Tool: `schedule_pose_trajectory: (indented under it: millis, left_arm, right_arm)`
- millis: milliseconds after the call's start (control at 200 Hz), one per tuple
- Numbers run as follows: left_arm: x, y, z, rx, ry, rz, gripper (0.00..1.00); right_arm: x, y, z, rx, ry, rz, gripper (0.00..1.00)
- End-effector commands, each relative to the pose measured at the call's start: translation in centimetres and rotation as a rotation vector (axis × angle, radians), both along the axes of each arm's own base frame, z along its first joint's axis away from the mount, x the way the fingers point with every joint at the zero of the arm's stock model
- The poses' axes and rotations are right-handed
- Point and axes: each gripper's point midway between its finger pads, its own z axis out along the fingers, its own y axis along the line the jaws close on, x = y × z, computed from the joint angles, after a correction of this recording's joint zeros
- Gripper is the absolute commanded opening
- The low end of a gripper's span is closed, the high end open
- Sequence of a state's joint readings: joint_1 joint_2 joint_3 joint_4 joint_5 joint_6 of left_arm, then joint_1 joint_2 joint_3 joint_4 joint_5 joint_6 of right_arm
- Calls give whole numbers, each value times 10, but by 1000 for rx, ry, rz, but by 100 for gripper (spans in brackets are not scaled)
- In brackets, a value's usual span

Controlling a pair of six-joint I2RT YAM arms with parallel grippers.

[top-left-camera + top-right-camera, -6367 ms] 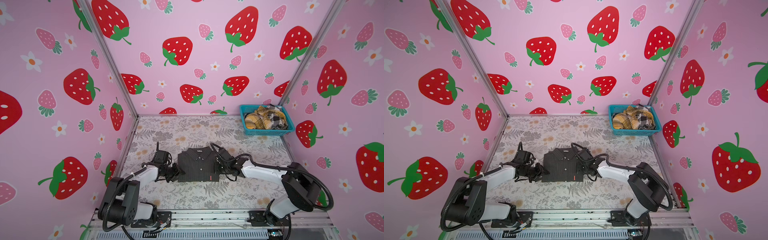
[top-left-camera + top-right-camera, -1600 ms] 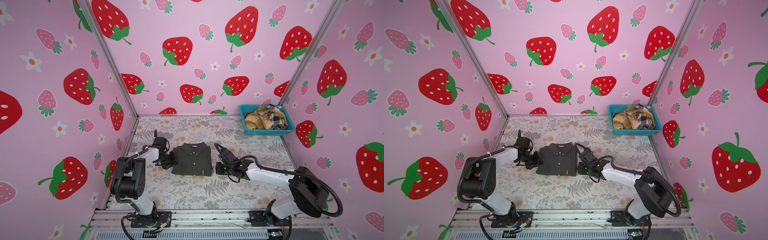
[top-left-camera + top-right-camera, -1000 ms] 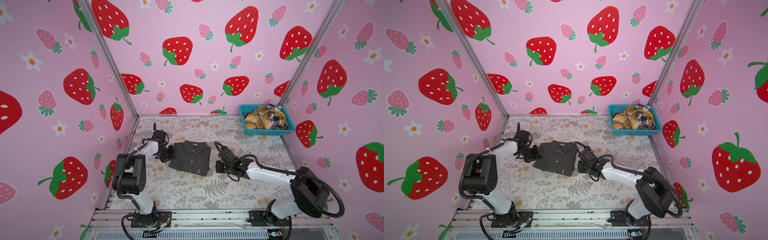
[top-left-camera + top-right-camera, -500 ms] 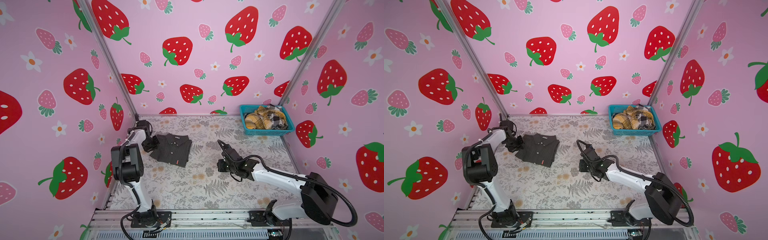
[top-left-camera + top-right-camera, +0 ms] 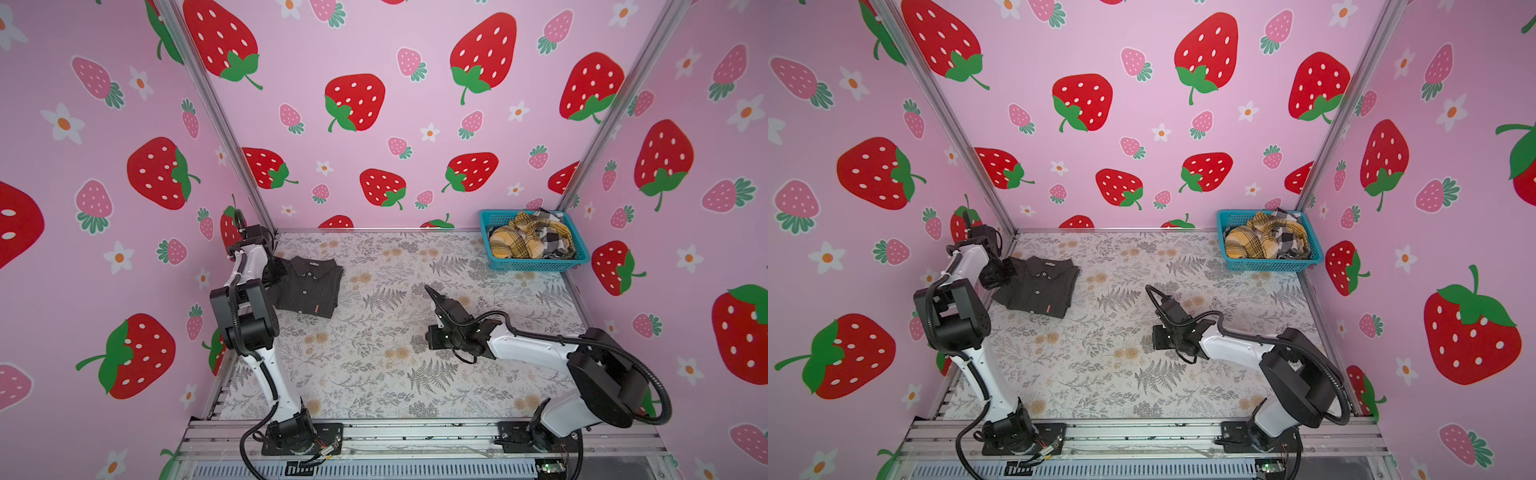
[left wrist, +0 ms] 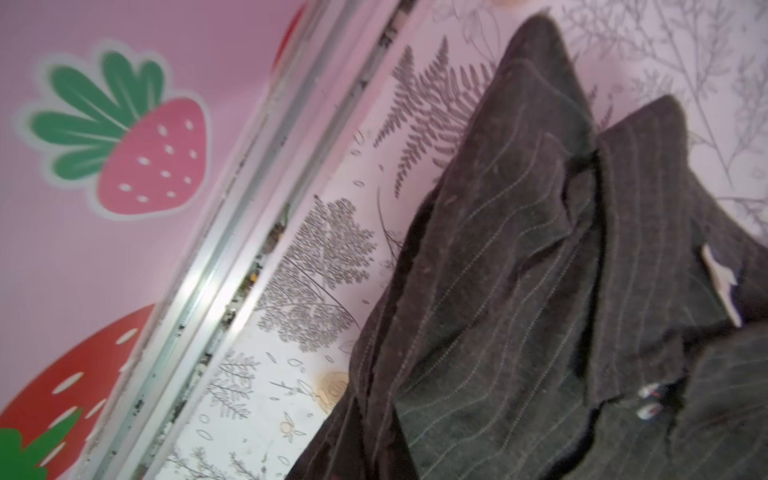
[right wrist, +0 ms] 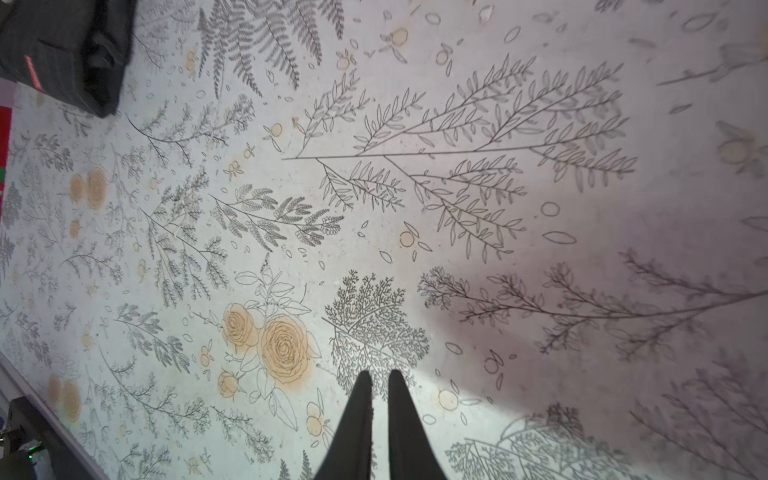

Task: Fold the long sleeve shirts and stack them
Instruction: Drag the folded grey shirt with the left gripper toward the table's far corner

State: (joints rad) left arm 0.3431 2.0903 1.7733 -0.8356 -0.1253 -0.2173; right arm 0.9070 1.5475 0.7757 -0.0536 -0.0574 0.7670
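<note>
Left arm: elbow raised, forearm reaching toward the far-left corner; left gripper (image 5: pixel 277 272) was closed on the edge of the folded charcoal pinstripe shirt (image 5: pixel 309 289), which lay on the floral table (image 5: pixel 374 353) beside the left wall. Right arm: stretched low over mid-table; right gripper (image 7: pixel 376 376) was empty, jaws nearly touching. Plaid and check shirts (image 5: pixel 530 241) lay heaped in the teal mesh basket (image 5: pixel 536 266), far-right corner.

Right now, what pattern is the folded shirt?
The folded shirt is dark charcoal with thin pale pinstripes; left wrist view shows it best.
</note>
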Motion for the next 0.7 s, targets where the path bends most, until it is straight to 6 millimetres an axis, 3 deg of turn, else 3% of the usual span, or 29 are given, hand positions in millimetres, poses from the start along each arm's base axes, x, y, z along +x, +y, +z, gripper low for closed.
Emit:
schedule_pose_trajectory:
  millis: [0,195,420,545,695]
  left_arm:
    - [-11,9,-2,43,53,6,0]
    - [-23,10,-24,19,63,28,0]
    - [-27,26,-33,45,86,35,0]
    - [-22,36,-34,15,62,54,0]
    - [-10,32,-40,-38,44,52,0]
  right_arm:
    - [5,9,9,25,-32,34,13]
    - [11,15,10,22,-43,40,13]
    - [12,13,12,2,-47,43,13]
    - [15,13,11,-24,-46,50,13]
    - [19,18,13,-27,-44,51,13]
